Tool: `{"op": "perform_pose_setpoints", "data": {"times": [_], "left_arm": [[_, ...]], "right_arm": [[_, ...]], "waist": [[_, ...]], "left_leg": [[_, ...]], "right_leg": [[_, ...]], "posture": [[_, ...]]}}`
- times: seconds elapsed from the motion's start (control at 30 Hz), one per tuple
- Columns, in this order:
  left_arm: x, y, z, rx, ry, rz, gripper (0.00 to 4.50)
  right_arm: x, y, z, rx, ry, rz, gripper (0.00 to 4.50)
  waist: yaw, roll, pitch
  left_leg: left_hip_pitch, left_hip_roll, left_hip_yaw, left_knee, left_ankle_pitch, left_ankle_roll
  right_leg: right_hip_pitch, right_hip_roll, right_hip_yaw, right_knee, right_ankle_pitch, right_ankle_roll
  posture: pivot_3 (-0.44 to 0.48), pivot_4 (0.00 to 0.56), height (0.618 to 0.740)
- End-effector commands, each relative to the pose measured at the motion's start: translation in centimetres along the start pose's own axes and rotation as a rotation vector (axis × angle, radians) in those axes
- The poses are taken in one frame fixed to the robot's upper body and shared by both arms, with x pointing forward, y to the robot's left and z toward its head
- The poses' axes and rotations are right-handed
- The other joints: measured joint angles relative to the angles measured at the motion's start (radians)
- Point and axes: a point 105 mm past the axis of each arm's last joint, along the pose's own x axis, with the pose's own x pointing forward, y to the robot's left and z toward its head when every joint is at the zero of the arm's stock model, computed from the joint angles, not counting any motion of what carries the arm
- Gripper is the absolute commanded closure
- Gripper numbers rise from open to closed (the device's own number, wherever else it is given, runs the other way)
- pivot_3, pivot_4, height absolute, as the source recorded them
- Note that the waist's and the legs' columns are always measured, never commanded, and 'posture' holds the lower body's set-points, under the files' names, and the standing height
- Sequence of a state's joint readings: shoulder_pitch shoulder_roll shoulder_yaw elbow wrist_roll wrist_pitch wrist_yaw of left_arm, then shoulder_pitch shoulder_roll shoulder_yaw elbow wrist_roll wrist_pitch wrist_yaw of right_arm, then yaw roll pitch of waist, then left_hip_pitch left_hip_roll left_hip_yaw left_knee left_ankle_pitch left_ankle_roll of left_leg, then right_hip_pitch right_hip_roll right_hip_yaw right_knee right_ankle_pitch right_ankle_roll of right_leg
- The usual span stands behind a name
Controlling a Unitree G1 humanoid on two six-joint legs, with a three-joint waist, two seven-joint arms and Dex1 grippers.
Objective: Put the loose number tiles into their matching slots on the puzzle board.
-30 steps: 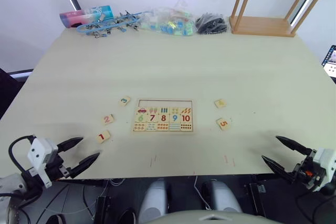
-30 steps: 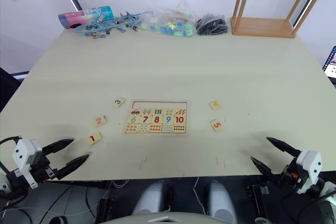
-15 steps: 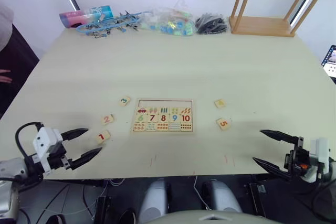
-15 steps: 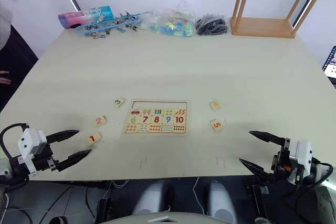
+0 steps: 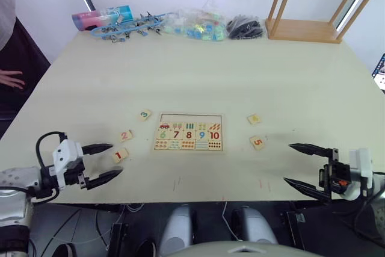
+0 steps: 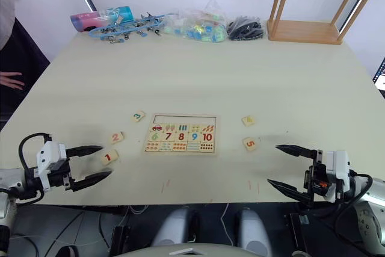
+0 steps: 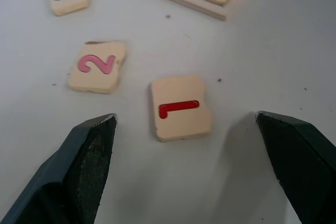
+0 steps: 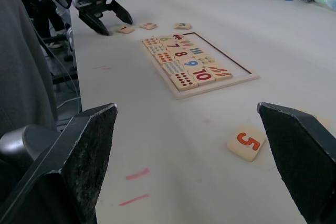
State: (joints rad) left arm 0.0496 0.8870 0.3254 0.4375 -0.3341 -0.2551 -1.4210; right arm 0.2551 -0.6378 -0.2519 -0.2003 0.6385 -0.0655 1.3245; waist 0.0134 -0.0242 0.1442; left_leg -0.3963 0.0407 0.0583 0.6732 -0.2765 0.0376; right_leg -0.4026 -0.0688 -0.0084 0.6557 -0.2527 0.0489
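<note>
The puzzle board [image 5: 189, 132] lies flat at the table's middle front, and its top row of slots [image 5: 189, 117] is bare wood. Loose tiles lie around it: green 3 [image 5: 144, 114], pink 2 [image 5: 125, 136] and red 1 [image 5: 120, 155] to its left, yellow 4 [image 5: 254, 119] and orange 5 [image 5: 257, 142] to its right. My left gripper [image 5: 117, 159] is open and low over the table, its fingers either side of the red 1 [image 7: 181, 107] without touching it. My right gripper [image 5: 287, 162] is open and empty, a short way right of the orange 5 [image 8: 245, 141].
An upturned wooden stool [image 5: 304, 28] stands at the back right. Along the back edge lie bags of small parts [image 5: 195, 25], blue clips [image 5: 126, 27] and a pink-and-blue tube [image 5: 102, 16]. A person's hand [image 5: 12, 79] shows at the left edge. The table's front edge runs just behind both grippers.
Both grippers have moved inward over the table, the left up to the red 1, the right toward the orange 5. A person has come into view at the left.
</note>
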Motion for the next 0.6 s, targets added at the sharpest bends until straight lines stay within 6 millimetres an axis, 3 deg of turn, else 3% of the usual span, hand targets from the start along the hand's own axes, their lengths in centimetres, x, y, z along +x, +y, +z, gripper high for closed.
{"op": "perform_pose_setpoints", "data": {"times": [0.03, 0.5, 0.6], "left_arm": [[-0.2, 0.0, -0.9, 0.029, 0.089, -0.023, 0.0], [-0.2, -0.2, -2.1, -0.066, 0.165, -0.051, 0.0], [-0.2, -0.2, -2.2, -0.084, 0.172, -0.056, 0.85]], "right_arm": [[0.2, 0.0, 1.1, -0.044, -0.019, 0.003, 0.04], [0.6, 0.0, 1.4, -0.061, -0.028, -0.01, 0.04], [0.7, -0.1, 1.4, -0.065, -0.03, -0.011, 0.0]], "waist": [[0.0, 0.001, 0.0], [-0.001, 0.011, -0.005], [-0.001, 0.012, -0.006]], "left_leg": [[0.0, 0.0, 0.0, 0.0, 0.0, 0.0], [0.003, 0.0, 0.002, 0.0, 0.0, 0.0], [0.003, 0.0, 0.003, -0.001, 0.0, 0.0]], "right_leg": [[0.0, 0.0, 0.0, 0.0, 0.0, 0.0], [0.0, 0.001, 0.002, 0.002, 0.0, 0.0], [0.0, 0.002, 0.003, 0.002, 0.0, 0.0]], "posture": [[0.0, 0.15, 0.737], [0.0, 0.15, 0.737], [0.0, 0.15, 0.737]]}}
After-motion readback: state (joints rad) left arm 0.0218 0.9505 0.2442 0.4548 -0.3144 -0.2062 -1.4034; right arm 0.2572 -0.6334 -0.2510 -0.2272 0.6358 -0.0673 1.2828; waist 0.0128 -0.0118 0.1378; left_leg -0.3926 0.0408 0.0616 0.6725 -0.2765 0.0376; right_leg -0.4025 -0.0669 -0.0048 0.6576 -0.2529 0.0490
